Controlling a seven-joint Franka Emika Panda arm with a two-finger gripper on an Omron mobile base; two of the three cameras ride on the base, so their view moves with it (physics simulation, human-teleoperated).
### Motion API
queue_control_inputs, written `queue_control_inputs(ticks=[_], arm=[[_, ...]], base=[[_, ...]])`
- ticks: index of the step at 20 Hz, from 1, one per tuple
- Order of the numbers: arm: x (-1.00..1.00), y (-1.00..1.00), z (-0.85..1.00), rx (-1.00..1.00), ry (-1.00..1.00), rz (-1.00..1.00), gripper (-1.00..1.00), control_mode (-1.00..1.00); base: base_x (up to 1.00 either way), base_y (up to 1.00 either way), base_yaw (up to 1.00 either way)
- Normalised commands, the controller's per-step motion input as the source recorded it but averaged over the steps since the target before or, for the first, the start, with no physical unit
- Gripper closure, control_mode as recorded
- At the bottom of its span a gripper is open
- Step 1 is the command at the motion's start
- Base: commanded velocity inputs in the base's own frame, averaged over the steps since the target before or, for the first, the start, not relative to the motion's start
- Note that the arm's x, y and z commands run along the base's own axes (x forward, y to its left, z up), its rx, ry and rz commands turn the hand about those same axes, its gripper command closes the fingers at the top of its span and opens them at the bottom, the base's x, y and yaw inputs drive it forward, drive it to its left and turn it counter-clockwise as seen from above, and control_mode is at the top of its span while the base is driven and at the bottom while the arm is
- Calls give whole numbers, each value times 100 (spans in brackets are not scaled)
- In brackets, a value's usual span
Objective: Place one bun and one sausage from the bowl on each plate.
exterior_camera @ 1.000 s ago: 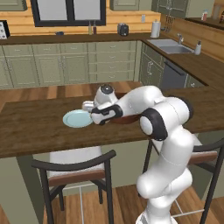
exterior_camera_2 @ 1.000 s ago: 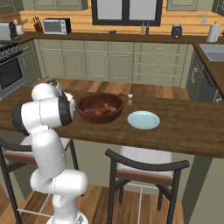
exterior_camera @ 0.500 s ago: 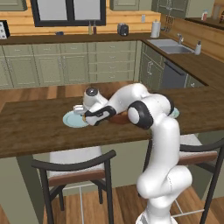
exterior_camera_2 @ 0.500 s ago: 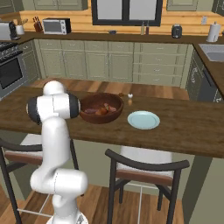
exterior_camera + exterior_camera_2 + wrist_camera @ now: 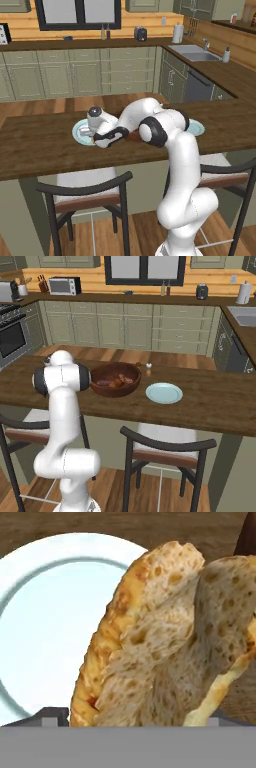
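Observation:
In the hand view a split, golden-crusted bun [image 5: 165, 637] stands close to the camera between my fingers, and my gripper [image 5: 137, 719] is shut on it. Behind the bun lies a pale blue plate [image 5: 40, 622], bare. The left base view has my gripper [image 5: 91, 134] just above that left plate [image 5: 78, 131], with the arm stretched out to the left. The dark reddish-brown wooden bowl [image 5: 115, 387] sits on the counter with buns and sausages [image 5: 117, 381] in it. A second pale blue plate [image 5: 164, 393] lies bare to the right of the bowl.
A small shaker [image 5: 148, 370] stands behind the bowl and the right plate. The dark wooden counter [image 5: 210, 401] runs wide to both sides. Two stools [image 5: 165, 448] stand along its near edge. My forearm lies across the counter over the bowl's place in the left base view.
The arm has swung left, away from the bowl, carrying the bun out over the left plate. The bowl and the right plate have not moved.

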Motion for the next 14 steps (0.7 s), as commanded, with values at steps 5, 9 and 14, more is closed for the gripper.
queue_control_inputs(ticks=[5,9,14], arm=[[23,-16,29,14,-17,0,-100,-100],[47,-1,4,8,-5,0,-100,-100],[11,0,89,8,-23,0,-100,-100]], base=[[0,0,0],[0,0,0],[0,0,0]])
